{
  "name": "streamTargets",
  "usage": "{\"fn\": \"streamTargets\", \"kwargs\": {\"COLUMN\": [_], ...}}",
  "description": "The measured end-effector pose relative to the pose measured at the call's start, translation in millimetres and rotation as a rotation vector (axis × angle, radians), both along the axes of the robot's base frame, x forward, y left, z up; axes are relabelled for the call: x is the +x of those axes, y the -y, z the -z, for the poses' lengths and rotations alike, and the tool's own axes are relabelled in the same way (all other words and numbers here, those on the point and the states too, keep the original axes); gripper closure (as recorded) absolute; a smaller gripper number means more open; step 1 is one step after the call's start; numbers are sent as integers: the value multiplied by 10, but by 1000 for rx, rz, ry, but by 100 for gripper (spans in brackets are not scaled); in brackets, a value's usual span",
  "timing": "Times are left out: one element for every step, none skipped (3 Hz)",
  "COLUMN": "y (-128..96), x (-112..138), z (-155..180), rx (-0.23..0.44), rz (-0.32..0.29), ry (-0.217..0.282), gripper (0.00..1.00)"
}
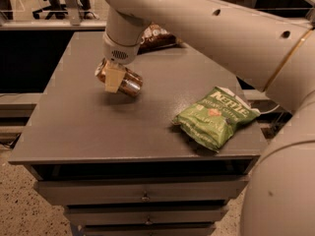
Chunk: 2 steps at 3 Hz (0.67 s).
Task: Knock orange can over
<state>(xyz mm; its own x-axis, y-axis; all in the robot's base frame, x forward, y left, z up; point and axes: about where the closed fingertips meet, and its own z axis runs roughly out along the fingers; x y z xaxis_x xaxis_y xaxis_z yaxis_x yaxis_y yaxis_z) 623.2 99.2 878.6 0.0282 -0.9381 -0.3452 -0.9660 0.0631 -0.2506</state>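
Observation:
The orange can (131, 84) is copper-coloured and lies tilted on its side, its top pointing to the upper left, just over the left-middle of the grey table (88, 132). My gripper (114, 77) comes down from the big white arm (206, 18) and is opening around the can. One pale finger (113, 78) lies across the can's front. The can's far side is hidden behind the gripper. A shadow lies on the table right below the can.
A green chip bag (214, 117) lies at the table's right front. A brown bag (155, 36) lies at the back edge, partly hidden by the arm. Drawers (142, 195) sit under the tabletop. Office chairs (54, 1) stand behind.

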Motion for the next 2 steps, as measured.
{"fn": "streamTargets", "kwargs": {"y": [-76,-205], "x": [-7,-64], "z": [167,352], "rx": [-60,-101], "rz": [-19,-76], "ry": [-20,-52], "gripper": [60,22]}}
